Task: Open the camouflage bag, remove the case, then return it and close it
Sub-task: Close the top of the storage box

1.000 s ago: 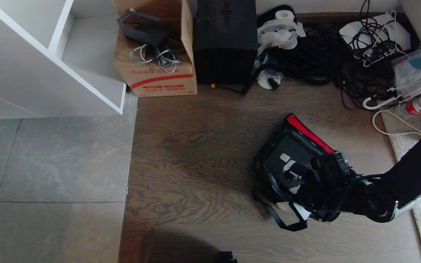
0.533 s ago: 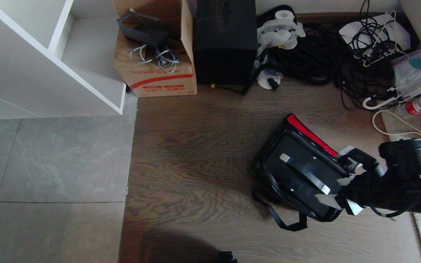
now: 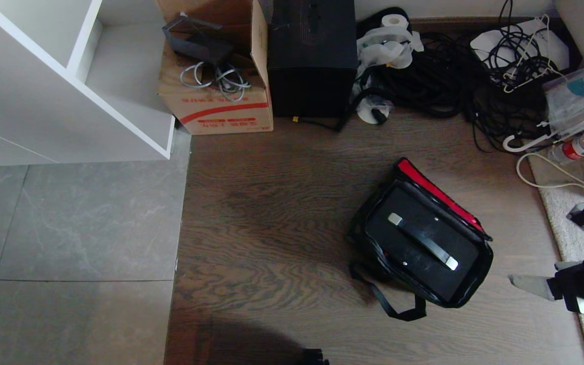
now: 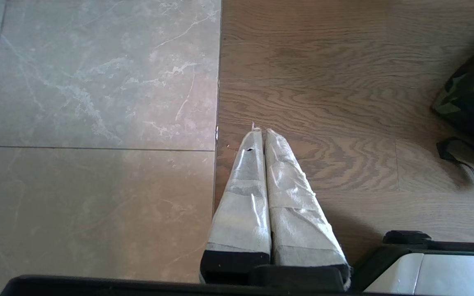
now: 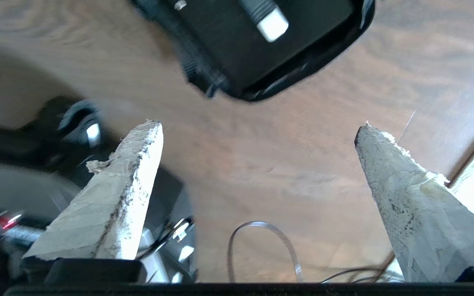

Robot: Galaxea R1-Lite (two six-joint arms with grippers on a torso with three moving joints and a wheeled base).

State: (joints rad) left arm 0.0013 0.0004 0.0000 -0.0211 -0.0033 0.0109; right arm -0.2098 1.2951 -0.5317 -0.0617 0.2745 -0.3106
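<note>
The camouflage bag (image 3: 368,223) lies open on the wood floor, its red lid lining (image 3: 431,192) folded back on the far side. The black case (image 3: 413,253) sits inside it, handle (image 3: 421,241) with silver ends facing up. My right gripper (image 3: 539,247) hangs open and empty to the right of the bag, clear of it. In the right wrist view its taped fingers (image 5: 117,193) stand wide apart over bare floor, with the case (image 5: 237,45) and the bag's rim (image 5: 303,74) beyond them. My left gripper (image 4: 260,131) is parked, shut, over the floor; the bag's camouflage side (image 4: 471,98) shows nearby.
A red-striped cardboard box (image 3: 216,101), a tall black box (image 3: 312,56) and a tangle of cables (image 3: 449,76) line the far wall. A white shelf unit (image 3: 69,76) stands at the left. A pale rug (image 3: 571,238) and a bottle (image 3: 583,147) are on the right.
My right gripper has pulled away from the case's handle to the right edge of view, its fingers spreading wider. The case stays in the bag. The left arm is still.
</note>
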